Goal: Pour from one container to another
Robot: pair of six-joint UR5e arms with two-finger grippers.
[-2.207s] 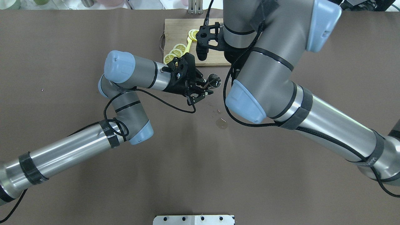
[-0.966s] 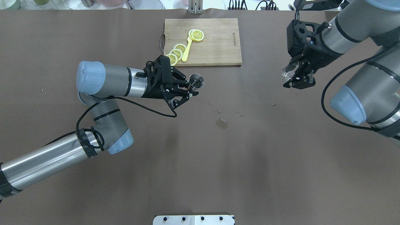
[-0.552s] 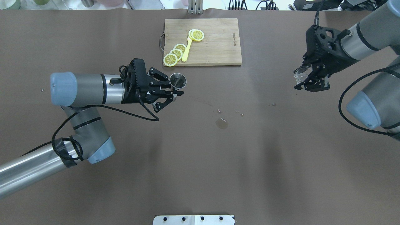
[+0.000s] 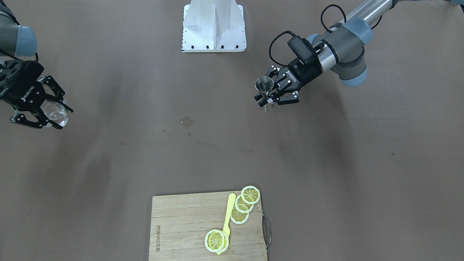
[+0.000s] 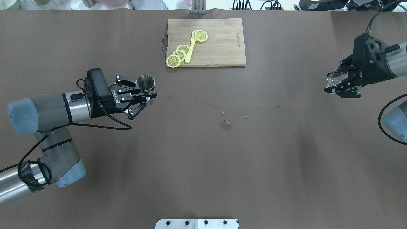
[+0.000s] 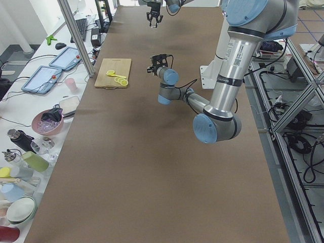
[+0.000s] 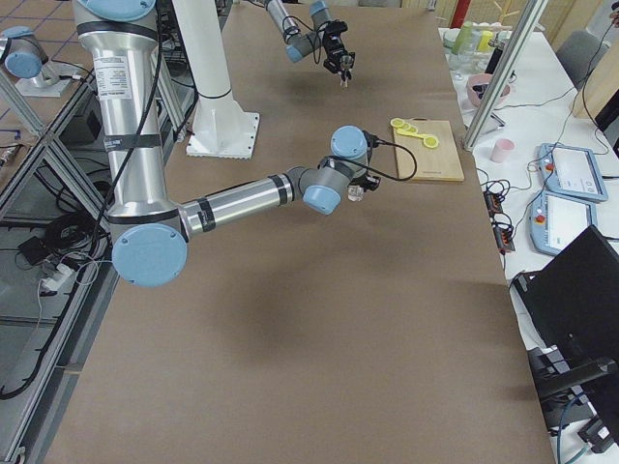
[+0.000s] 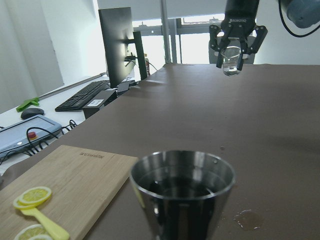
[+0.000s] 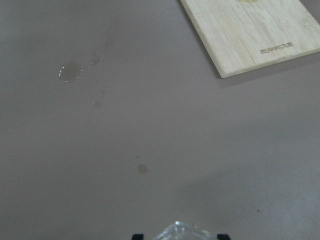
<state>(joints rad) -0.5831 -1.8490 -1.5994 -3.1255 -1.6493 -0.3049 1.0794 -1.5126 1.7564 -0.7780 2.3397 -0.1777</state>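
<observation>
A small steel measuring cup (image 5: 145,83) hangs above the table at centre left, upright, with dark liquid inside it in the left wrist view (image 8: 182,192). My left gripper (image 5: 147,95) is shut on its lower part; the front-facing view shows the same grip (image 4: 268,98). Far to the right, my right gripper (image 5: 339,87) is shut on a clear glass (image 5: 333,79), held off the table. That glass (image 4: 56,113) looks about upright. Only its rim (image 9: 186,232) shows in the right wrist view.
A small puddle (image 5: 225,126) with scattered drops wets the brown table between the arms. A wooden cutting board (image 5: 222,47) at the back centre carries lemon slices (image 5: 200,35) and a yellow spoon (image 5: 190,52). The robot's white base plate (image 5: 197,223) sits at the near edge.
Both arms have drawn apart from the table's middle. The left gripper carried the steel cup leftward; the right gripper carried the glass far to the right.
</observation>
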